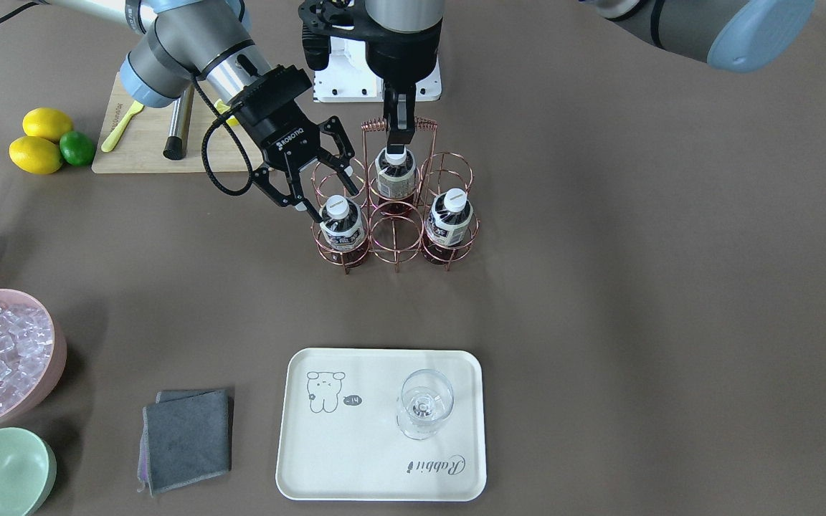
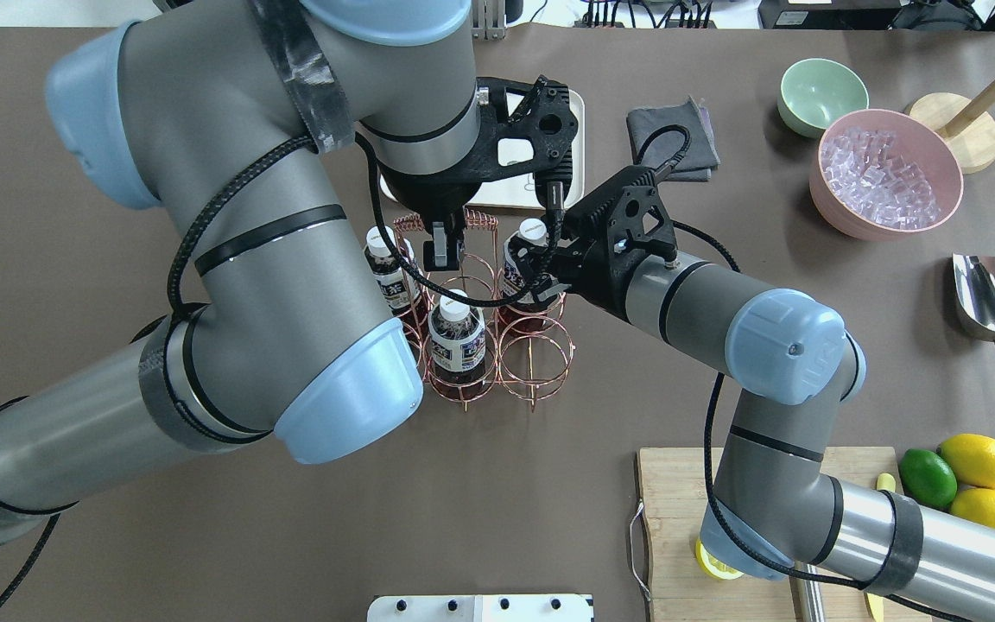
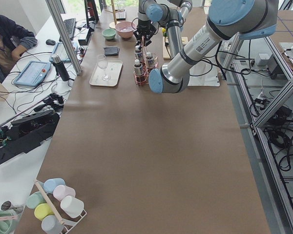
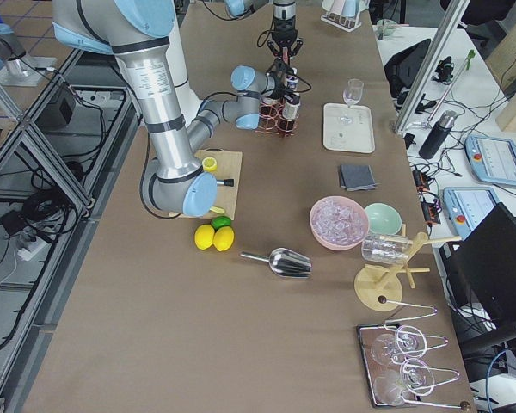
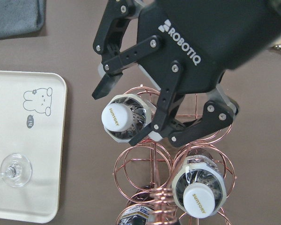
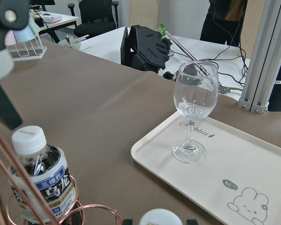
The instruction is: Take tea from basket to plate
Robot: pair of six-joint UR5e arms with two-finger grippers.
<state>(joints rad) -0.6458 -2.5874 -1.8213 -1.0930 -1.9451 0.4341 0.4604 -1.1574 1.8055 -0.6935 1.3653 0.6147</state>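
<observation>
The tea (image 1: 341, 223), a small plastic bottle of dark brown drink with a white screw cap and a mostly white label, stands upright in the far right ring of the copper-pink wire basket (image 1: 395, 218). My right gripper (image 5: 121, 114) is spread wide around its cap and shoulder, one finger on each side. I cannot tell whether either pad touches it.

Two more white-capped bottles share the basket: one (image 1: 449, 218) in the far left ring and one (image 1: 395, 175) in the near middle ring. The tall coiled-wire handle (image 1: 375, 126) rises just beside the tea. My left gripper (image 1: 399, 142) is pinched tight on the middle of its top bar, right above the near middle bottle's cap.

Farther off, well apart from the basket, lies the cream rectangular plate (image 1: 355, 459) with its line-drawn rabbit. A clear wine glass (image 1: 424, 405) stands upright on its left half. Right of the plate are a folded grey cloth (image 1: 187, 437), a pink bowl of ice cubes (image 1: 58, 351) and a mint-green bowl (image 1: 1, 473).

My right arm comes in from the right, wrist slanted down toward the basket. My left arm arches over from the left, its wrist pointing straight down.
</observation>
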